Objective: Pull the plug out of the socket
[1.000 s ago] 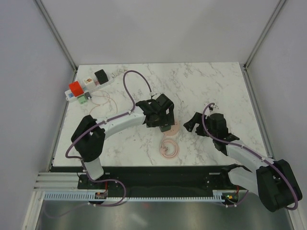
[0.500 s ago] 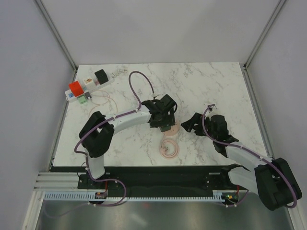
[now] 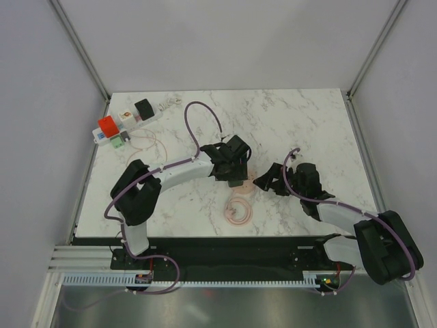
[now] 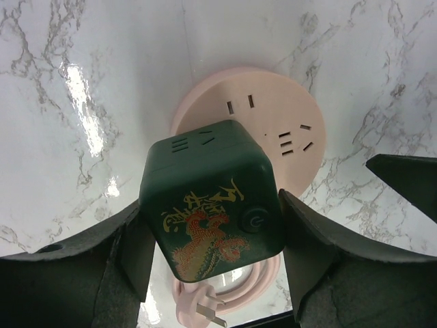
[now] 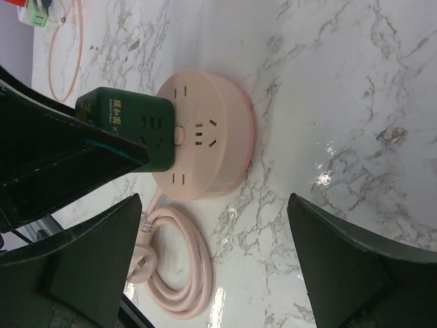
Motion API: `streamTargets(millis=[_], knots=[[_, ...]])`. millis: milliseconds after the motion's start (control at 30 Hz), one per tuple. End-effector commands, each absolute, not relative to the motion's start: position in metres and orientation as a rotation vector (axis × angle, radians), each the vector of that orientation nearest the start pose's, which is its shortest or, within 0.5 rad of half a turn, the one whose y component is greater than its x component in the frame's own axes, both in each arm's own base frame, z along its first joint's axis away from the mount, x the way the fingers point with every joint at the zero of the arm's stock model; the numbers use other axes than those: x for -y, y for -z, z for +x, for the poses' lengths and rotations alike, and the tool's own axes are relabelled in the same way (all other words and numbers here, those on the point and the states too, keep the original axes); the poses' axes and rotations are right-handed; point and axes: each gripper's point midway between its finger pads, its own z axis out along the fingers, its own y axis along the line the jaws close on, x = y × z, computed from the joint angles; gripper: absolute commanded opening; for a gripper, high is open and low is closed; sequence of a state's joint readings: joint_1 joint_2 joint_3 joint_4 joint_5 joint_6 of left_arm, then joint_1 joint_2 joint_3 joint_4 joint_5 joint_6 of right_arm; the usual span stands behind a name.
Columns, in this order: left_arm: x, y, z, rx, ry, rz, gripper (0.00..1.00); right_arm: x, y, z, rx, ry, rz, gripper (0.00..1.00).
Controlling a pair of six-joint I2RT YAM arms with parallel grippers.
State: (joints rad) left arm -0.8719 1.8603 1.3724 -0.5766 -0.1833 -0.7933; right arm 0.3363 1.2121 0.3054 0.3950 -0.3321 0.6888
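A long white power strip (image 3: 130,119) lies at the table's far left with black, white and red cube plugs on it; a corner of it shows in the right wrist view (image 5: 35,9). My left gripper (image 3: 235,175) (image 4: 213,239) is far from it and is shut on a dark green cube plug (image 4: 212,198) (image 5: 130,130) that sits in the socket, a round pink disc (image 4: 280,130) (image 5: 205,137). My right gripper (image 3: 268,180) (image 5: 212,205) is open and empty just right of the disc, with its fingers apart from it.
The disc's pink cable (image 3: 239,210) (image 5: 179,273) lies coiled in front of it, and its plug (image 4: 199,309) is loose. A thin pink wire loop (image 3: 143,145) lies by the strip. Walls rise close along the table's left, back and right edges.
My right gripper has moved left toward the pink disc. My left arm has shifted a little while its gripper stays over the green cube.
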Motion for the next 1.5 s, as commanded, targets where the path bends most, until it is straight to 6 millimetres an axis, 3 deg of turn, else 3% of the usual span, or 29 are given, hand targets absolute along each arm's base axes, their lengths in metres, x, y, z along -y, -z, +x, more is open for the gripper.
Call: streamTargets(millis=[0,167,300,467,867,967,1167,1200,1467], knots=[[0.342,-0.095,0.285,-2.562,0.458,0.171,0.02,-0.188,-0.08,0.274,-2.125,-1.007,0.132,0.96],[0.342,-0.103,0.277,-2.523,0.53,0.239,0.02,-0.192,-0.077,0.27,-2.124,-1.049,0.133,0.95],[0.346,-0.121,0.274,-2.449,0.631,0.269,0.02,-0.197,-0.076,0.267,-2.12,-1.102,0.137,0.93],[0.349,-0.144,0.267,-2.344,0.751,0.305,0.02,-0.204,-0.077,0.265,-2.095,-1.179,0.148,0.85],[0.366,-0.17,0.256,-2.203,0.953,0.378,0.02,-0.214,-0.075,0.263,-2.071,-1.283,0.164,0.69],[0.37,-0.18,0.253,-2.163,1.007,0.391,0.02,-0.217,-0.075,0.261,-2.057,-1.331,0.178,0.59],[0.368,-0.177,0.249,-2.172,1.014,0.395,0.02,-0.219,-0.068,0.262,-2.059,-1.351,0.22,0.15],[0.367,-0.176,0.248,-2.177,1.016,0.393,0.02,-0.217,-0.065,0.263,-2.067,-1.341,0.234,0.02],[0.371,-0.181,0.239,-2.15,1.098,0.399,0.02,-0.192,-0.028,0.272,-2.17,-1.061,0.313,0.0]])
